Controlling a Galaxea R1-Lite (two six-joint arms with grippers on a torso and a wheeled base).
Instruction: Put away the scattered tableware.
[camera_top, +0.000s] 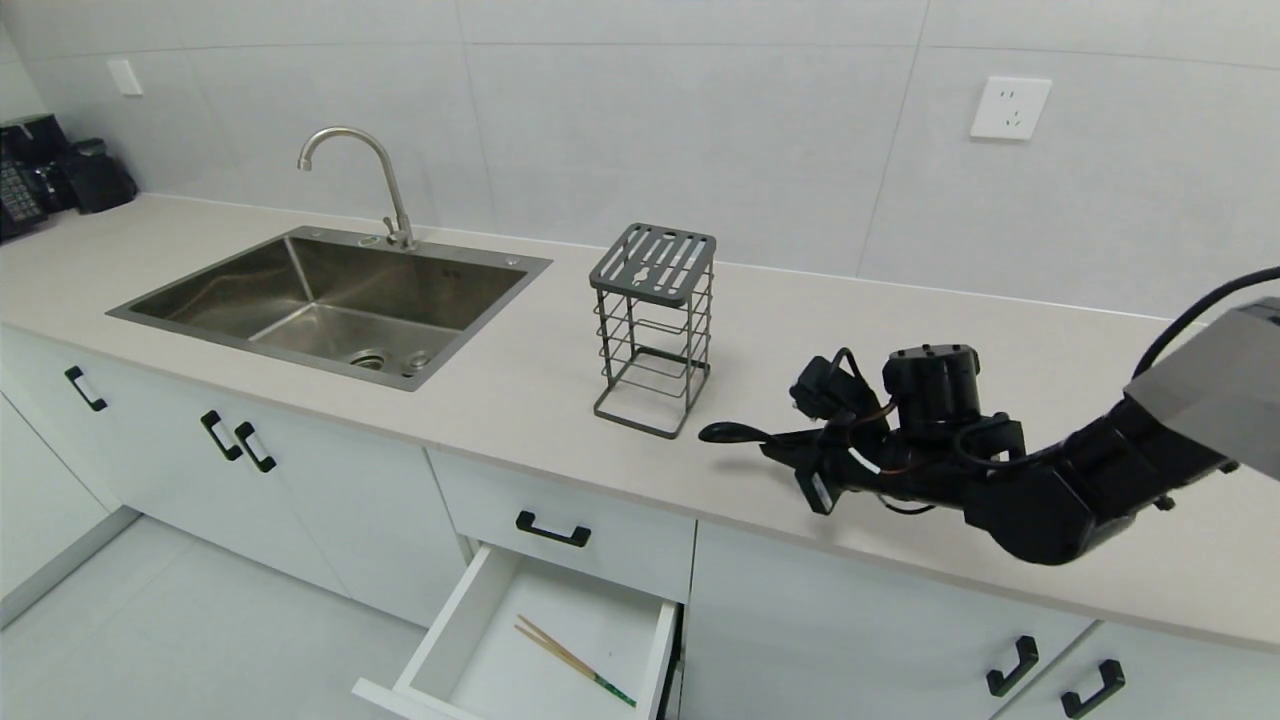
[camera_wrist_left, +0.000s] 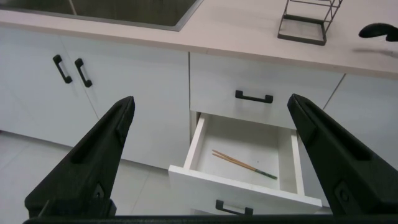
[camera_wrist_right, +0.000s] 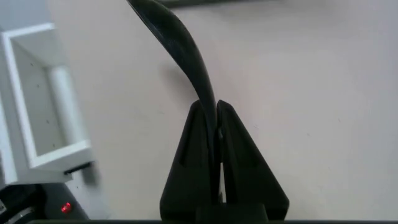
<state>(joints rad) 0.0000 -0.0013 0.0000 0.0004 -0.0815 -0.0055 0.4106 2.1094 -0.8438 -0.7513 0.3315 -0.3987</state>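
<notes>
Well, nearest of all we have the open drawer (camera_top: 432, 640) pulled out below the tabletop (camera_top: 500, 400), and a pair of chopsticks (camera_top: 572, 660) lies slantwise on its white floor. The left hand (camera_wrist_left: 211, 102) hangs in front of that drawer with its fingers (camera_wrist_left: 99, 149) spread wide, nothing between them, the chopsticks framed in the gap. Just above the open drawer sits a shut drawer with a black handle (camera_top: 553, 530). Up on the tabletop level, the right hand (camera_top: 790, 445) comes in from the right side, pressed together on the handle of a black spoon (camera_top: 725, 433), bowl end pointing towards the rack; whether the bowl touches the surface, I cannot tell. From the wrist, that handle curves up out of the pinched fingers (camera_wrist_right: 189, 143). Just beyond the spoon stands a dark wire rack (camera_top: 655, 330), upright, with a slotted top. Farther left, a steel sink (camera_top: 400, 285) is sunk into the tabletop, its curved faucet (camera_top: 375, 170) behind it. At the far wall, a white socket (camera_top: 1010, 107) sits on the tiles.
</notes>
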